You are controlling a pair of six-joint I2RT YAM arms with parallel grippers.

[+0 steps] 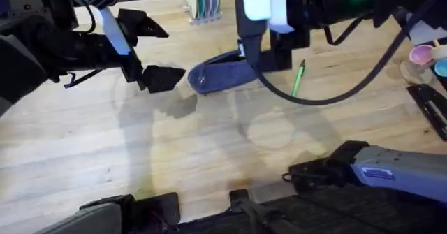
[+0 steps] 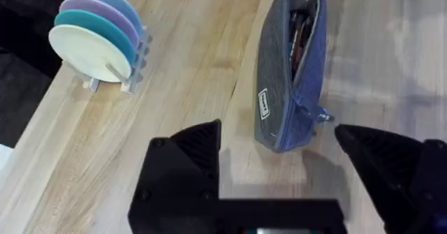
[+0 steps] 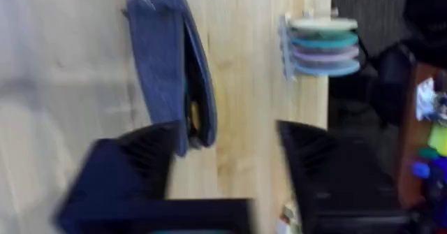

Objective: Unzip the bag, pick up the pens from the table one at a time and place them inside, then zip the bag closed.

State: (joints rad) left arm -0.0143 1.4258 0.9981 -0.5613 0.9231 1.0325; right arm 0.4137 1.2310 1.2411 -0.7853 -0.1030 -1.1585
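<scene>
Your left gripper [image 1: 155, 52] hangs over the table [image 1: 209, 143] at the left of the overhead view, its two black fingers spread wide with nothing between them; in the left wrist view the fingertips [image 2: 202, 140] sit just short of the near end of the bag [image 2: 290, 73], apart from it. Farther back by the table's far edge stands a small rack of plates [image 1: 203, 0], coloured discs set upright on edge. Moving toward the middle, the bag [image 1: 220, 75] stands upright on the wood, its zipper gaping so you can see dark contents inside, a small pull tab [image 2: 323, 115] dangling at the end nearest your left gripper. Your right arm rises over the bag's other end; in the right wrist view your right gripper [image 3: 223, 164] has its fingers held wide apart, one finger over the bag's end, gripping nothing. Just right of the bag, a green pen [image 1: 297, 77] lies on the table, close to the bag but not touching it.
</scene>
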